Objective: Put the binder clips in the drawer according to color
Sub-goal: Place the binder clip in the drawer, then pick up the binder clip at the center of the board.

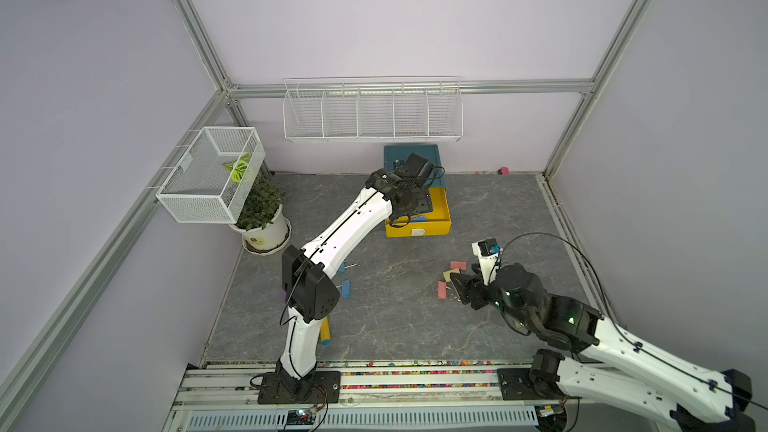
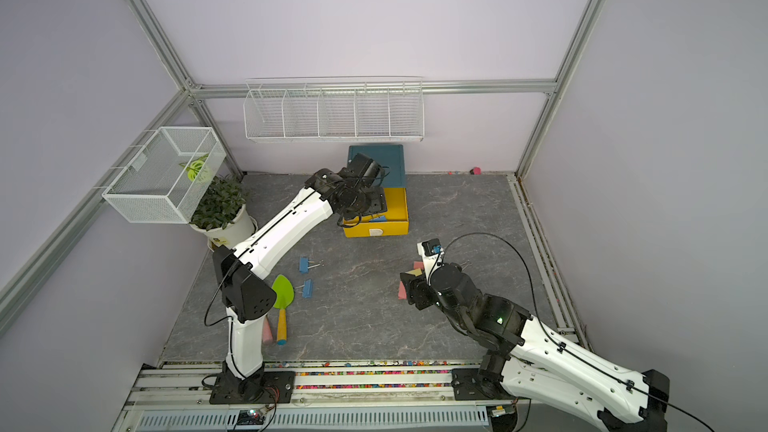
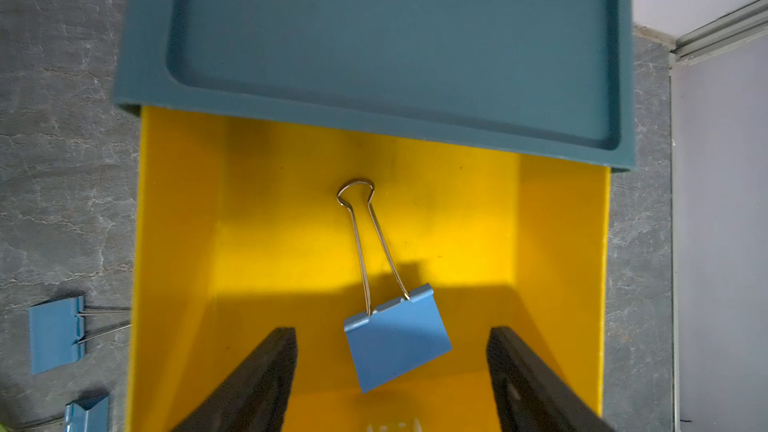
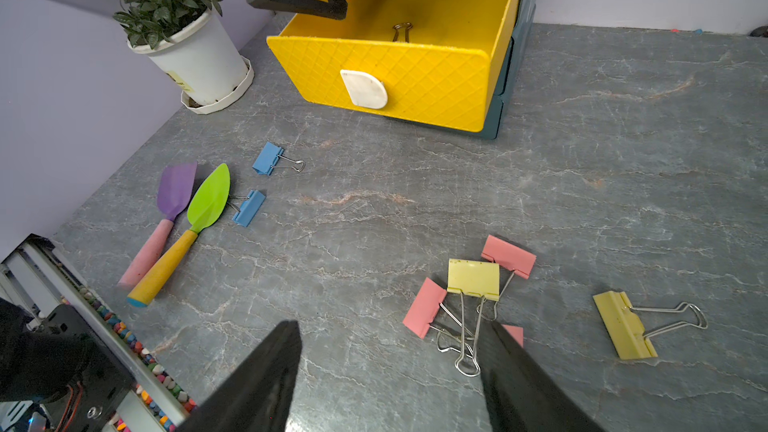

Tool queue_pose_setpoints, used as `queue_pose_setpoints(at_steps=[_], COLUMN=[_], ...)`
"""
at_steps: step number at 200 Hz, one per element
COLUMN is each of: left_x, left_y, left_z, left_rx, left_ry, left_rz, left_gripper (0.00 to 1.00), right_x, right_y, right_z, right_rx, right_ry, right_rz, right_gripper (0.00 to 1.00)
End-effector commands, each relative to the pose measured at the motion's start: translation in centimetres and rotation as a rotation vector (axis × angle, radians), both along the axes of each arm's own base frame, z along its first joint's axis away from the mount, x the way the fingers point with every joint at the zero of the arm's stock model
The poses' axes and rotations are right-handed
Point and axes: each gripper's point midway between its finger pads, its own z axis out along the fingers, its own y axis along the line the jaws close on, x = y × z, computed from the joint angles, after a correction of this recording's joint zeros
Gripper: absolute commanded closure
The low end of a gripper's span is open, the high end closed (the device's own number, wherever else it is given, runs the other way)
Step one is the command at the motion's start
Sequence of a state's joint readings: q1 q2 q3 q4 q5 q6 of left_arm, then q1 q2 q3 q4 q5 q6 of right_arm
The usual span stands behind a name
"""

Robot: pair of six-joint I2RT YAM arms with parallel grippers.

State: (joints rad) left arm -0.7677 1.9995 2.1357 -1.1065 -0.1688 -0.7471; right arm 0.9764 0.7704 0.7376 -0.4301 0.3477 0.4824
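The yellow top drawer [image 3: 174, 243] stands pulled out of the dark-teal cabinet [image 3: 395, 35]. My left gripper [image 3: 392, 330] is open over the drawer. A blue binder clip [image 3: 399, 347] sits between its fingers, apart from both, inside the drawer. Two more blue clips [image 2: 304, 264] [image 2: 307, 288] lie on the table left of the drawer. My right gripper [image 4: 388, 326] hangs open above the table beside a pile of pink clips [image 4: 424, 307] [image 4: 509, 255] and a yellow one [image 4: 473, 278]. Another yellow clip [image 4: 623, 324] lies apart. A third pink clip [image 4: 514, 332] is half hidden behind a finger.
Green [image 4: 208, 197] and purple [image 4: 176, 189] toy trowels lie near the blue clips. A potted plant [image 4: 199, 60] stands at the back left, under a white wire basket [image 1: 212, 172]. A long wire rack [image 1: 372, 112] hangs on the back wall above the cabinet.
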Motion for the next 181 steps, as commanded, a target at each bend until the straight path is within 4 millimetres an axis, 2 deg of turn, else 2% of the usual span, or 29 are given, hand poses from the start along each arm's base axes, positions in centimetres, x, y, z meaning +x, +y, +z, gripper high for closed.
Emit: queue_pose_setpoints(at_steps=[1, 12, 28, 51, 69, 97, 112, 139, 156, 181], left_x=[-1.0, -1.6, -2.9, -5.0, -6.8, -9.5, -10.7, -12.4, -13.5, -13.8], left_y=[2.2, 3.6, 5.9, 9.2, 11.9, 16.0, 17.2, 18.8, 20.3, 20.9], left_z=[5.3, 6.4, 7.0, 5.9, 3.1, -4.0, -7.3, -12.1, -14.5, -16.4], left_rx=[-0.055, -0.056, -0.052, -0.061, -0.097, -0.195, -0.254, -0.306, -0.279, -0.287], left_ry=[-0.088, -0.115, -0.132, -0.147, -0.085, 0.052, 0.106, 0.206, 0.3, 0.427], left_rz=[0.046, 0.078, 0.135, 0.212, 0.28, 0.442, 0.534, 0.757, 0.936, 1.088], left_gripper=[0.22, 0.22, 0.22, 0.22, 0.21, 0.22, 0.22, 0.21, 0.18, 0.18], right_x=[0.3, 0.3, 0.3, 0.1, -0.2, -0.3, -0.2, -0.2, -0.2, -0.2], right_y=[-0.3, -0.3, -0.2, 0.2, 0.9, 1.1, 1.1, 1.4, 1.5, 1.4], right_z=[1.0, 1.0, 1.1, 1.2, 1.2, 1.1, 0.9, 0.7, 0.8, 0.7], right_rx=[0.019, 0.018, 0.018, 0.013, 0.012, 0.013, 0.017, 0.026, 0.029, 0.026], right_ry=[-0.012, -0.012, -0.013, -0.014, -0.007, -0.003, -0.001, 0.003, 0.004, 0.003], right_rz=[-0.028, -0.027, -0.024, 0.006, 0.047, 0.055, 0.053, 0.056, 0.058, 0.057], right_gripper=[0.27, 0.27, 0.27, 0.27, 0.26, 0.26, 0.26, 0.26, 0.26, 0.26])
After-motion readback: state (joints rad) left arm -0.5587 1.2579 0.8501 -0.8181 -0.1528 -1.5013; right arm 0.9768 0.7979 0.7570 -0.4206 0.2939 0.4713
